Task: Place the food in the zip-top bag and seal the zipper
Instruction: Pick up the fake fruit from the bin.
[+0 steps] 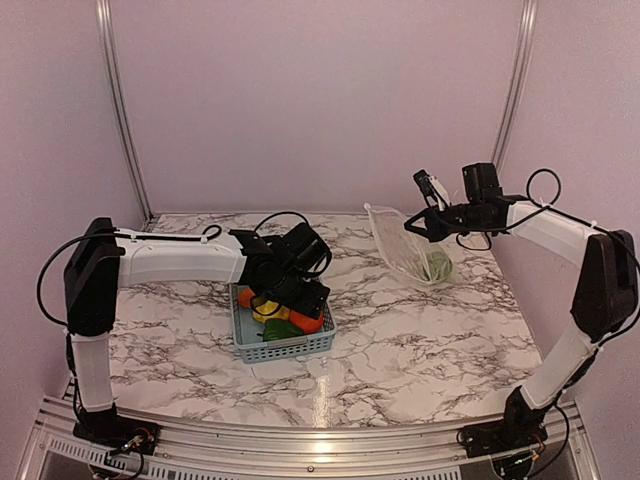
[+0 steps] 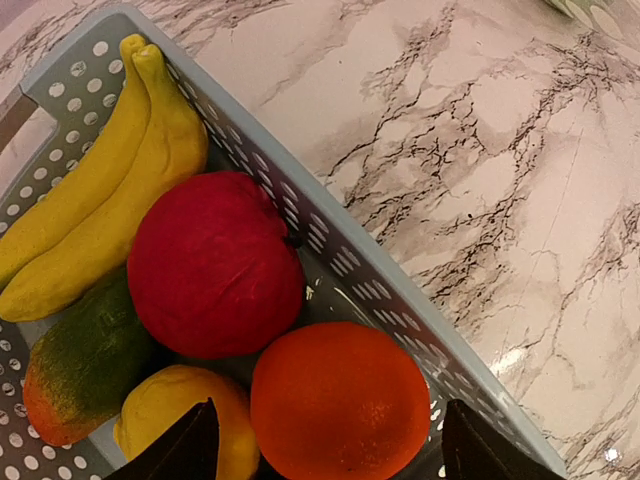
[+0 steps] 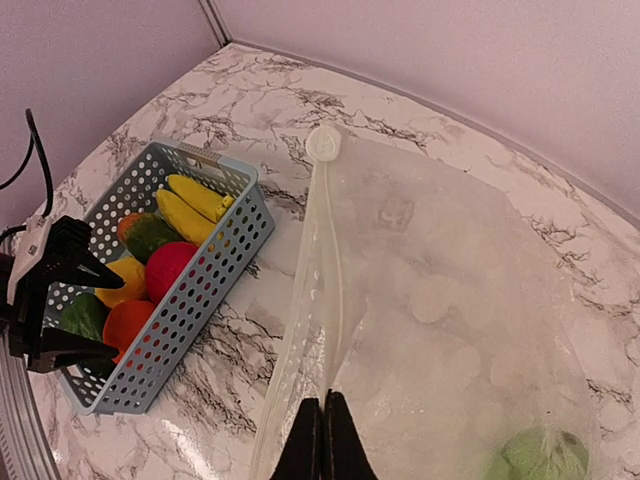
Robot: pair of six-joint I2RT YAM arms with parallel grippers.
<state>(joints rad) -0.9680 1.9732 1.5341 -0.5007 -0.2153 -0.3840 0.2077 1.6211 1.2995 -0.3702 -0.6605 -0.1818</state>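
One green piece [image 3: 535,455] lies in the zip-top bag [image 3: 450,280] pinched by the right end effector [image 3: 323,405]; the left end effector [image 2: 328,420] hangs open and empty over the fruit-filled basket [image 2: 350,270].

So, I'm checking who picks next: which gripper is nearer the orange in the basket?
Left. The left gripper hovers open over the orange; the right gripper is away, pinching the zip-top bag.

Left arm [image 1: 180,262]: white with black joints, elbow bent, reaching forward.
Left tool [image 2: 330,455]: black, two-fingered, pointing down, fingers spread apart.
Right arm [image 1: 560,230]: raised, extended leftward.
Right tool [image 3: 323,445]: fingers pinched together on the edge of the clear crinkly plastic bag [image 3: 450,300].
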